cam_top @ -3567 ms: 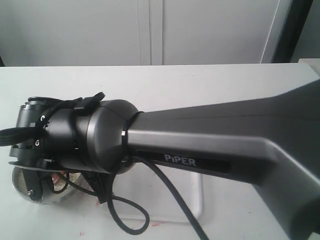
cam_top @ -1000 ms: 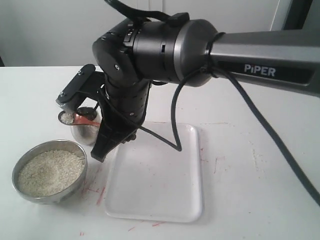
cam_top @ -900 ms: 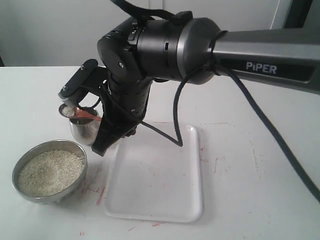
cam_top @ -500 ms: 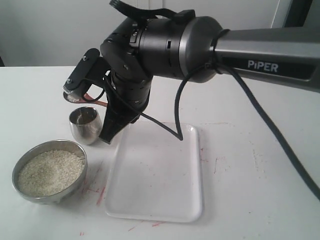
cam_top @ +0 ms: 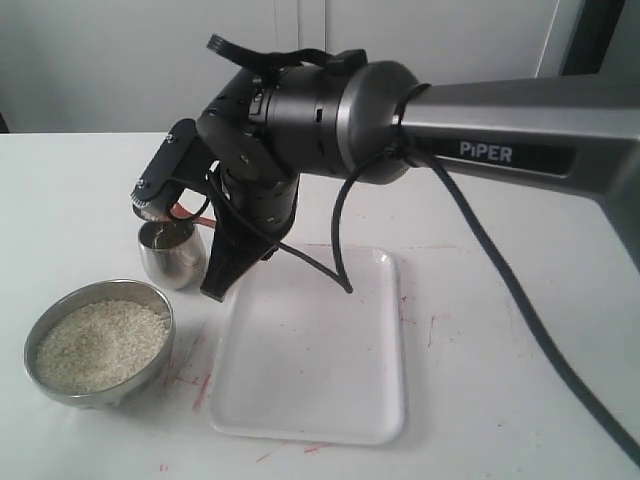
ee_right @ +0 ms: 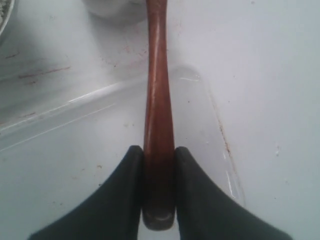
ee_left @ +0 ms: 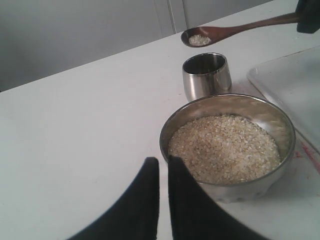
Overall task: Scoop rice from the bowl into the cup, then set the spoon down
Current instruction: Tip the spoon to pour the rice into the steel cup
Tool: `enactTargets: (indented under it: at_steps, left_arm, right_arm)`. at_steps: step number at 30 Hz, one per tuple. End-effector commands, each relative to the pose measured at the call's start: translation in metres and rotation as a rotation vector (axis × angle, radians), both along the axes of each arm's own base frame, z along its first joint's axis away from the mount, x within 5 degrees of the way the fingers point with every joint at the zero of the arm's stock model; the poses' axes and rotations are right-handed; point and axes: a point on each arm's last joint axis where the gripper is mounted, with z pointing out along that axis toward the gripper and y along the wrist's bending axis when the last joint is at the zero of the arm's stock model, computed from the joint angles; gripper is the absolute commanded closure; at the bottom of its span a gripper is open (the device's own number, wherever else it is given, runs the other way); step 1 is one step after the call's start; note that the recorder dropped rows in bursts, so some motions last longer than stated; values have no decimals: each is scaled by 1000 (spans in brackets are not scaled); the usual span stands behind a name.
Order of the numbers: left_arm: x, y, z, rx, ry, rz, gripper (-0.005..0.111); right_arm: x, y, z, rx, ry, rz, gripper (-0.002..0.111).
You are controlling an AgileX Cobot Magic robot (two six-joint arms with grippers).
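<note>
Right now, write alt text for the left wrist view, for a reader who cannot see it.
A wooden spoon carrying a little rice hangs just above a small steel cup on a white table. Nearer the camera sits a wide steel bowl full of rice, and in the foreground the left gripper shows its dark jaws slightly open and empty.

Right wrist view is chopping the spoon (ee_right: 158,110) off at the scoop, and the cup (ee_right: 112,6) is blurring out. In the exterior view, the arm (cam_top: 300,120) is blocking most of the handle.
</note>
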Motion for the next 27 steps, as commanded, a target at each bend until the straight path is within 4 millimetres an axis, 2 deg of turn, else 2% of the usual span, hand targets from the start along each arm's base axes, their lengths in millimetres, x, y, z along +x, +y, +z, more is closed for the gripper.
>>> enactTargets:
  at_steps: [1,19,27]
  left_arm:
    - [0,0,1,-14,-6,1,92]
    - [0,0,1,-14,-6,1,92]
    - [0,0,1,-14,-6,1,92]
  right_arm:
    - [8,-1,-4,8,-25,-8,105]
    - [24,-5,-6,-163,-84,-32,105]
    - [21,-1,-6,-237,-92,81,105]
